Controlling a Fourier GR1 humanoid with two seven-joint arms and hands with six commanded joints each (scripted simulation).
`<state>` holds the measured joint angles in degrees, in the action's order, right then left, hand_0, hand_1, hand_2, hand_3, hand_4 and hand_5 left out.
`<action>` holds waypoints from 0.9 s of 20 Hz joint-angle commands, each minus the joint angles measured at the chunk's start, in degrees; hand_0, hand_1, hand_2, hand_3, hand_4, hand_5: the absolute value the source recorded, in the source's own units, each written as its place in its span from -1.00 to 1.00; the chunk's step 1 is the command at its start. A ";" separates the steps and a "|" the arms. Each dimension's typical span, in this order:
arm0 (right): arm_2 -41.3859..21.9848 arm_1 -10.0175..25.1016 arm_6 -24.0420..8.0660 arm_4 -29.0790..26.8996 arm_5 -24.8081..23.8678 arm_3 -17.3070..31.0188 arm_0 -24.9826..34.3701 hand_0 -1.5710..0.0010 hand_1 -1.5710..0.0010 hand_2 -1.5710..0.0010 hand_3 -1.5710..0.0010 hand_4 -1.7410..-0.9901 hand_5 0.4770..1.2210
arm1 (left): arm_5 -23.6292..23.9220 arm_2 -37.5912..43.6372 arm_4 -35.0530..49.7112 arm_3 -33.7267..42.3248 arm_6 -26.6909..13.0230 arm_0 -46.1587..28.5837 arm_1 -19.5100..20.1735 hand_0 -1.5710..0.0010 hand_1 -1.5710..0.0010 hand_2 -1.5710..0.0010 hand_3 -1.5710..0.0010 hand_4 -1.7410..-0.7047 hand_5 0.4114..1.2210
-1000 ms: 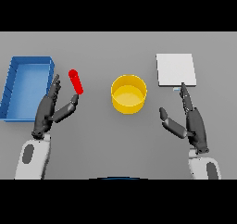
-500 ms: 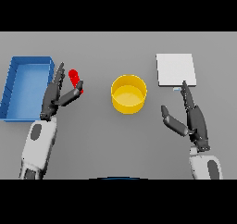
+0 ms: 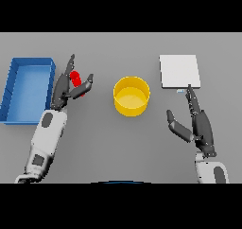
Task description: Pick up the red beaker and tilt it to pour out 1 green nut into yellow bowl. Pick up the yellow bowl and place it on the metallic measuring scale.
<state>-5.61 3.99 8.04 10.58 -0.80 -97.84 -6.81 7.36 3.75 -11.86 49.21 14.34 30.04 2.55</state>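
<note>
The red beaker stands left of centre, partly hidden by my left hand. That hand reaches round it with straight fingers on its left side and the thumb on its right; the hand is open. The yellow bowl sits in the middle of the table; I cannot see any nut. At the far right lies the flat white-grey measuring scale. My right hand rests open below the scale, fingers pointing toward its lower edge.
A blue bin stands at the far left, right beside my left hand and forearm.
My left hand has moved up and forward so that its fingers and thumb now flank the red beaker. The right hand has barely shifted.
</note>
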 commanded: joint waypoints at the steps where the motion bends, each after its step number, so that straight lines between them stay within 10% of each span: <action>1: -0.46 -0.42 -0.22 0.37 -0.22 -0.39 -0.14 1.00 1.00 1.00 1.00 0.27 -0.42 | 0.23 0.24 -0.21 -1.35 0.33 0.71 0.22 1.00 1.00 1.00 1.00 -0.07 -0.34; 5: -0.93 -0.81 -0.76 1.45 -0.79 0.07 -0.11 1.00 1.00 1.00 1.00 0.29 -0.43 | 2.04 1.70 0.19 -4.88 3.85 3.10 -0.63 0.88 0.82 0.81 0.94 -0.19 -0.19; 11: -0.82 -0.78 -1.72 1.56 -0.95 -0.06 0.58 1.00 1.00 1.00 1.00 0.35 -0.43 | 3.42 3.42 0.69 -9.25 8.69 5.14 -2.29 -0.48 -0.50 -0.49 -0.27 -0.73 0.64; 18: -0.59 -0.66 -0.40 2.45 -1.67 1.97 1.59 1.00 1.00 1.00 1.00 0.51 -0.49 | 4.75 4.09 1.53 -9.63 8.41 7.44 -1.27 -0.89 -0.89 -0.89 -0.85 -0.91 0.77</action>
<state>-6.21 3.31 7.64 13.04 -2.44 -95.86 -5.22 12.01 7.86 -10.24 39.62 22.87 37.53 1.30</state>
